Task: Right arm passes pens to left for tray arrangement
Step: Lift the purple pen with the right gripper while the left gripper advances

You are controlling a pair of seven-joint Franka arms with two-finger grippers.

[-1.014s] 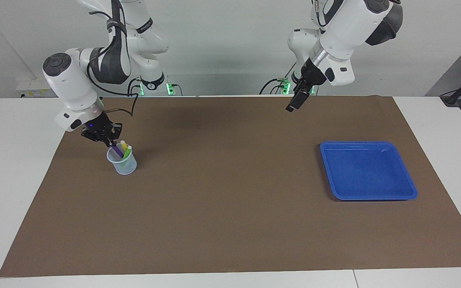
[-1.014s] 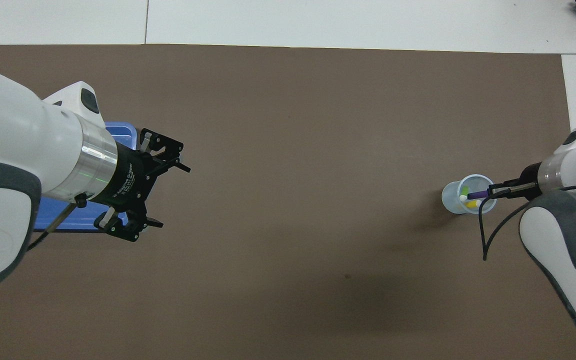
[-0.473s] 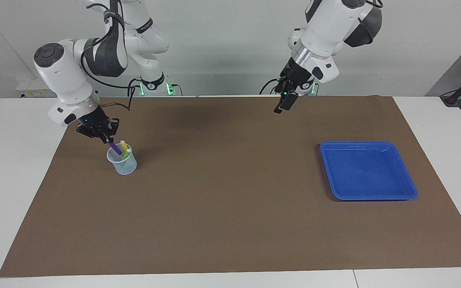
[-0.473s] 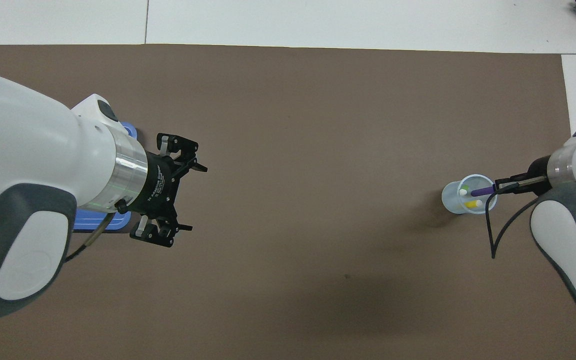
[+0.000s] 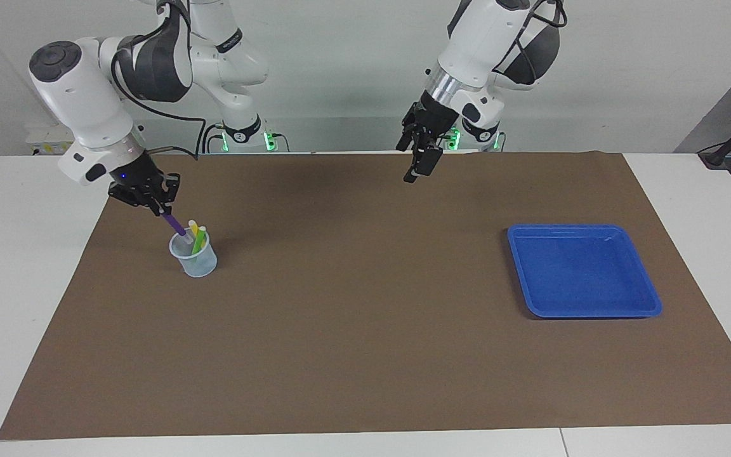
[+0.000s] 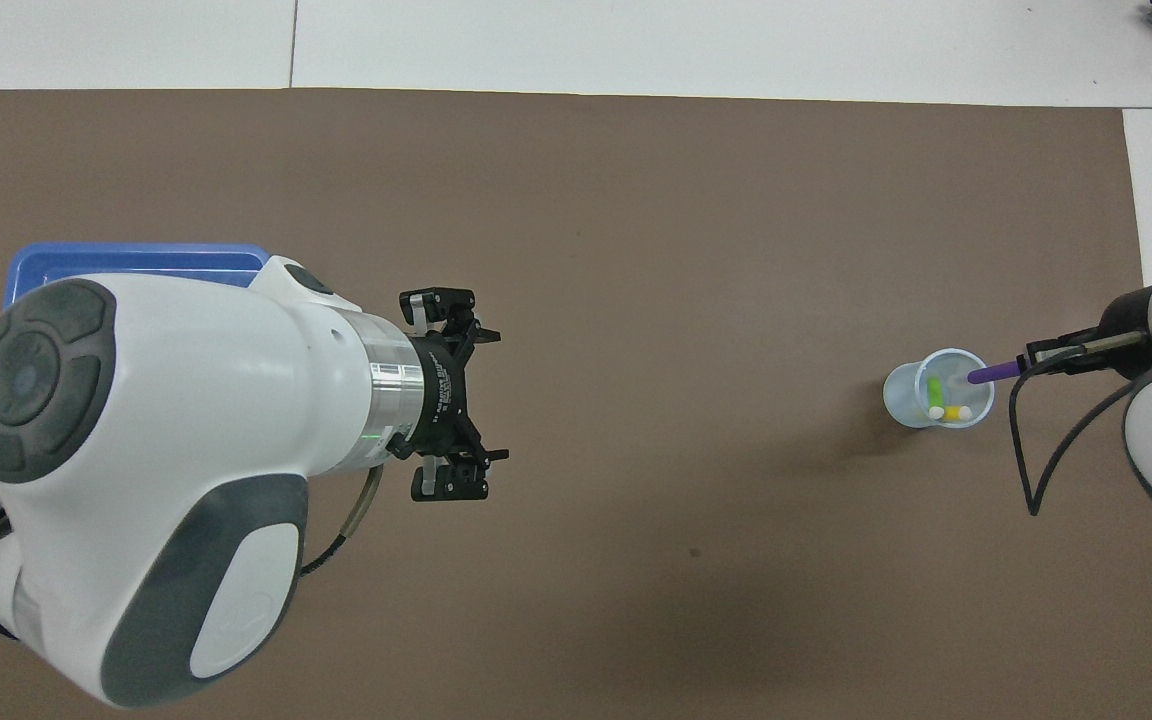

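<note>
Lifted: one purple pen (image 5: pixel 174 223); two pens (image 5: pixel 197 236) remain in cup (image 5: pixel 194 261).

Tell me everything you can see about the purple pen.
The slim purple marker pen slants with its upper end clamped in the shut right claw. Its lower, pale-tipped end still dips inside the small translucent pale-blue plastic cup at the right arm's end of the brown mat. A green pen and a yellow pen stand in the same cup beside it.
</note>
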